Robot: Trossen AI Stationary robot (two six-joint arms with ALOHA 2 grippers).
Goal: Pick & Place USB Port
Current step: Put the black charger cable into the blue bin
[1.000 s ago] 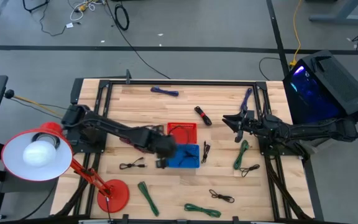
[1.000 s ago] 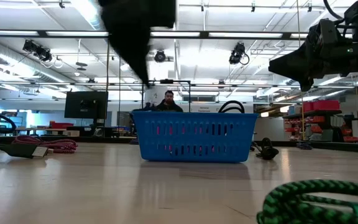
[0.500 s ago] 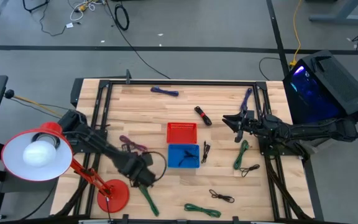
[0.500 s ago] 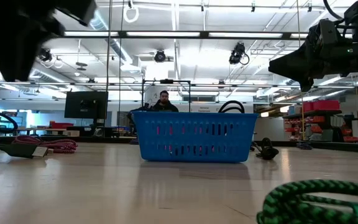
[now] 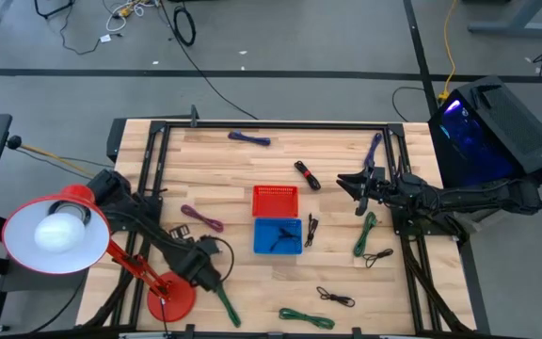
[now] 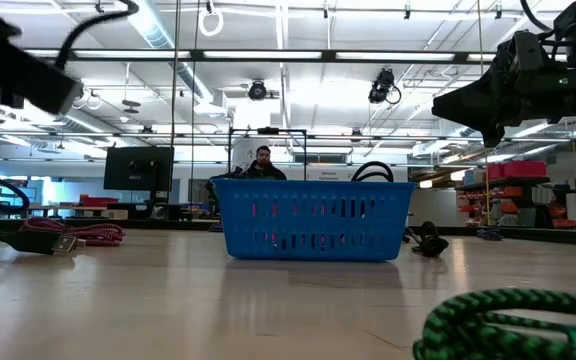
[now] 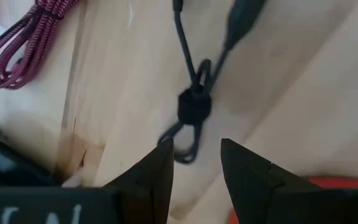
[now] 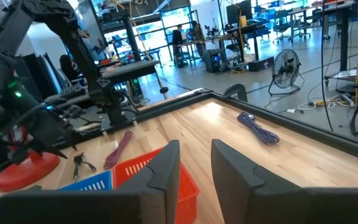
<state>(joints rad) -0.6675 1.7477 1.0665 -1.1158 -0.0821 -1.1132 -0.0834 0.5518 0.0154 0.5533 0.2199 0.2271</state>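
A: USB cable, the black one (image 7: pixel 193 99), lies on the wooden table (image 5: pixel 346 278) at its near left, just beside the red base of the lamp (image 5: pixel 171 295). It is bundled and tied in the middle with a small black band.

B: And the left gripper (image 7: pixel 194 163)?

A: It hangs just over that bundle, its fingers apart and empty, with the looped end of the cable showing between them. The right gripper (image 5: pixel 358 186) waits at the far right, also parted and holding nothing.

B: How will the cable handle, do you think?

A: Light and soft, I judge. The thin loops will bend, and the free ends may swing when it is lifted. The best hold is across the tied middle, where the strands are thickest together.

B: And where would it go?

A: Probably into the blue basket (image 5: pixel 278 236) near the middle, with the red basket (image 5: pixel 276 200) just behind it.
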